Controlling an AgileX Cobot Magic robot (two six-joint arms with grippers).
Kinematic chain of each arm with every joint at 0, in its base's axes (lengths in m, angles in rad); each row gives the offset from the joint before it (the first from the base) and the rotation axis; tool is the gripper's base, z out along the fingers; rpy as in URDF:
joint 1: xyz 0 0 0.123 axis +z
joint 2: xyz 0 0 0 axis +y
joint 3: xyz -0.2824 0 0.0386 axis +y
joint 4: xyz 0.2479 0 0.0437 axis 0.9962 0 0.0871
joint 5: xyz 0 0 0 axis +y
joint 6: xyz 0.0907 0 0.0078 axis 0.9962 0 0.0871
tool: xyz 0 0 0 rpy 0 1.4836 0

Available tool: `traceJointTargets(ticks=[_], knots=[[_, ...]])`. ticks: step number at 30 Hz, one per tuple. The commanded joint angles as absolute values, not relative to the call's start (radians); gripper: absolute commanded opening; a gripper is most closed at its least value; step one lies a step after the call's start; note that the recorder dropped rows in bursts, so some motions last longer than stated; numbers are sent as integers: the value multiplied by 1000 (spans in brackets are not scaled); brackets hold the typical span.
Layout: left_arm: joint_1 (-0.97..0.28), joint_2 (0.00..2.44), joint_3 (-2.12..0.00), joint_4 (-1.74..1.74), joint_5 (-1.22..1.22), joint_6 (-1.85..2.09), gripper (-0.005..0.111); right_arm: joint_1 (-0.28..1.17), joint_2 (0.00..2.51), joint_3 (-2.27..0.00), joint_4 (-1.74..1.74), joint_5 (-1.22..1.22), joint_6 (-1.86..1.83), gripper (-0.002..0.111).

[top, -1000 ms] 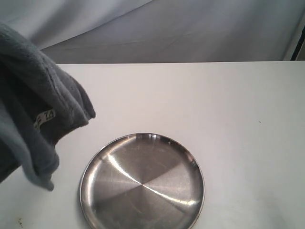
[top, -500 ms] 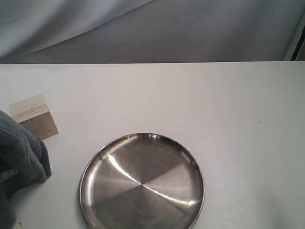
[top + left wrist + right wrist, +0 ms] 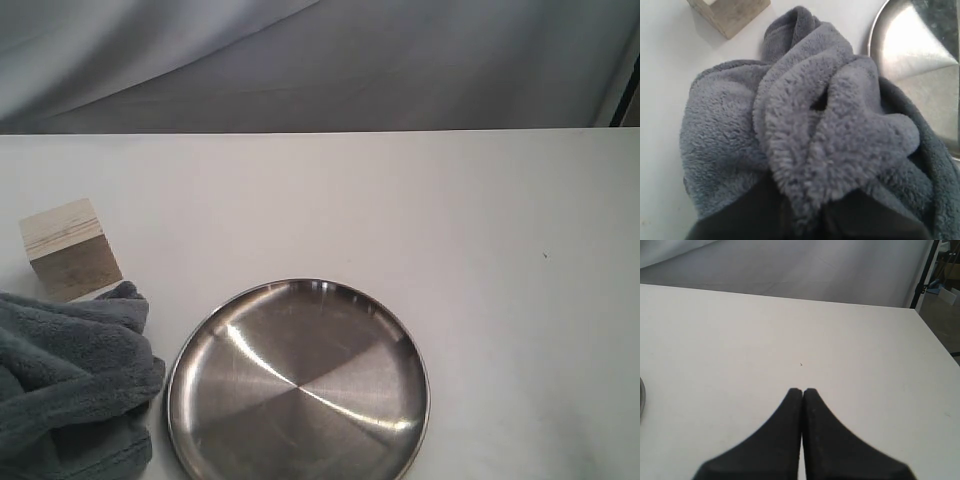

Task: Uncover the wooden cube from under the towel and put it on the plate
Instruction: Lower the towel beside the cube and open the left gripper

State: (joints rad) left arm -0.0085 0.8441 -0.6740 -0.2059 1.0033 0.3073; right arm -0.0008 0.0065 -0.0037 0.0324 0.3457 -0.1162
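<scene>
Progress first, from the exterior view: the pale wooden cube with darker grain stripes (image 3: 68,250) stands bare on the white table (image 3: 420,200), so the uncovering is done. The plush blue-grey fleece towel (image 3: 70,390) lies heaped just in front of the cube and touches its lower edge. The round shiny steel plate (image 3: 300,390) is close beside the towel and holds nothing. No arm shows here.

From the left wrist view, the left gripper (image 3: 802,222) is mostly buried in the towel (image 3: 830,125). A fold runs between its dark fingers, so it seems to pinch the cloth. The cube (image 3: 730,12) and the plate (image 3: 920,50) both lie beyond the heap.

From the right wrist view, the right gripper (image 3: 802,390) has its fingertips pressed together on nothing, above bare table.

What remains, I judge, is to let go of the towel, grasp the cube and set it on the plate.
</scene>
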Motion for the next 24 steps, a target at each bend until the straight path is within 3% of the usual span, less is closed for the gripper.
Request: traceJointTargets(ticks=[1,24], knots=[[-12,847,-592,-207,938,297,0,-9,0,0,37,343,-120,0],[-12,1017,-515,-412,778,480,0,-9,0,0,37,343,-120,0]])
